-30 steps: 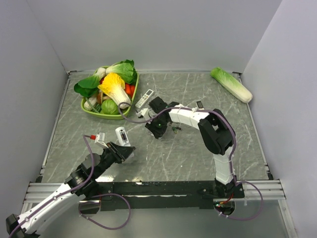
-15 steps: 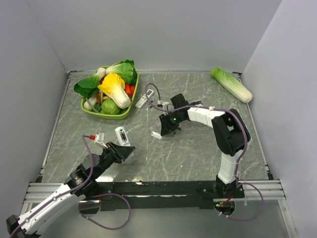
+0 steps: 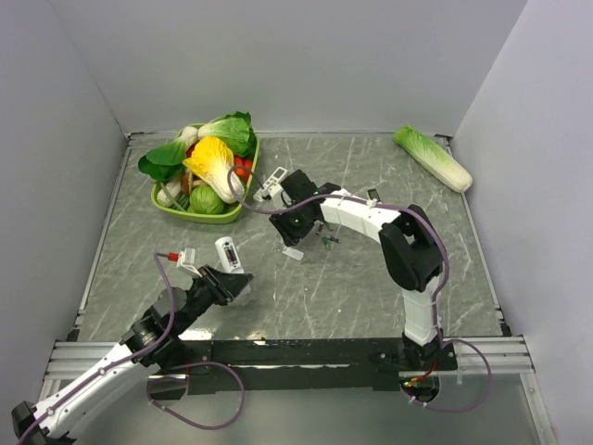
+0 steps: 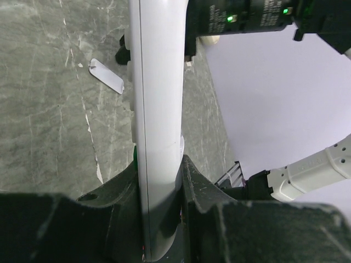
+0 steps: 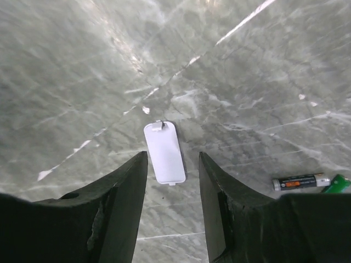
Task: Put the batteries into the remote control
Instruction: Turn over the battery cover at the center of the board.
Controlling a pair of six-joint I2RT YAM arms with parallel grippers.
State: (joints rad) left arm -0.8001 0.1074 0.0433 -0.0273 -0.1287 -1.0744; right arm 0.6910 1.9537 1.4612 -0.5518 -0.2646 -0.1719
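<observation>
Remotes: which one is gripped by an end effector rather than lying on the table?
The wide white remote control, clamped in the left end effector; the grey-buttoned remote lies ungripped beside the green basket.

Top cam looks down over whole table; wrist cams close, low; all share white cover

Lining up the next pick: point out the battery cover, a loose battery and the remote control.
battery cover (image 5: 163, 152), right wrist view, flat face centre
battery (image 5: 300, 181), right wrist view, labelled body
remote control (image 4: 159, 98), left wrist view, long white edge
</observation>
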